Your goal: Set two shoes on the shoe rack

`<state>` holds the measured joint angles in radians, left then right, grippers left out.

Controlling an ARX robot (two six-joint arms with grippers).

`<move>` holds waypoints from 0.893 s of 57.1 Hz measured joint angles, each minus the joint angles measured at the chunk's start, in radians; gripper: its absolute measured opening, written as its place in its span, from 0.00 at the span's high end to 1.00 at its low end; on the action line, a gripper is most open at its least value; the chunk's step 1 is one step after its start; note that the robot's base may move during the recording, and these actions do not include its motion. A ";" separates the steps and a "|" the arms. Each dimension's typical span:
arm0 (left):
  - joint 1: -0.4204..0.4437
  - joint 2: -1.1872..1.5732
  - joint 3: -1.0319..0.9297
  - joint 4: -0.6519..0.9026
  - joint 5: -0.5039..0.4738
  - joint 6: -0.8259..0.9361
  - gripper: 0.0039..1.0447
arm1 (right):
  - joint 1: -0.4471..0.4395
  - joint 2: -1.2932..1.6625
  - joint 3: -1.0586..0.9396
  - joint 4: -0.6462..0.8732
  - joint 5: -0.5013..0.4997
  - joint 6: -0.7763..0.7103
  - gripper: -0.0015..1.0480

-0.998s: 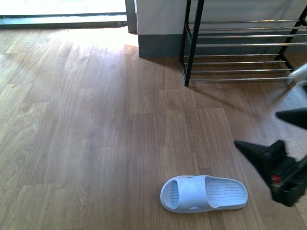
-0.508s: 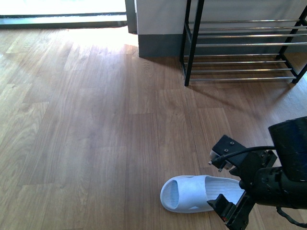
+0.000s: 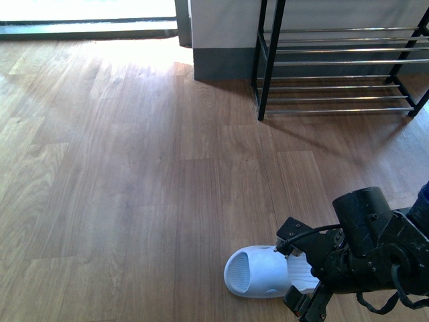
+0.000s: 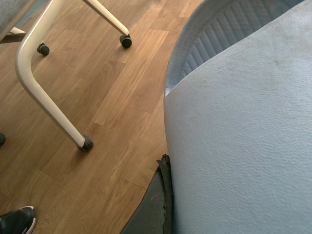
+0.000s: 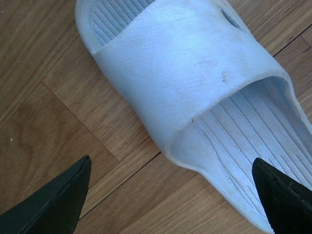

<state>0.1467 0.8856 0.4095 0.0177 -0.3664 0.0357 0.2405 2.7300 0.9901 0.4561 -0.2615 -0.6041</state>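
Wood plank floor fills the front view. Shoe rack, a black frame with chrome bars, stands at the far right against the wall, and no shoes show on its visible bars.

The right arm is low at the near right, over the heel end of a pale blue slide sandal. This sandal lies flat on the floor with its sole down, well apart from the rack.

Right gripper: fingers spread wide, one tip on each side of the sandal's heel half, neither seen touching it.

Left wrist view: a second slide sandal fills most of the frame, raised clear of the floor. Left gripper: pinching this sandal. One dark finger lies against its edge and the other is hidden.

Below it are a cream chair leg, a caster and a black shoe toe.
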 joint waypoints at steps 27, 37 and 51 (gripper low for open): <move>0.000 0.000 0.000 0.000 0.000 0.000 0.99 | 0.067 0.172 0.194 -0.021 -0.039 0.115 0.49; 0.000 0.000 0.000 0.000 0.000 0.000 0.99 | 0.067 0.175 0.177 0.026 -0.026 0.152 0.75; 0.000 0.000 0.000 0.000 0.000 0.000 0.99 | 0.053 -0.089 -0.042 0.181 0.015 0.179 0.98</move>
<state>0.1467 0.8856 0.4095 0.0177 -0.3664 0.0357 0.2939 2.6408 0.9478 0.6369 -0.2466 -0.4252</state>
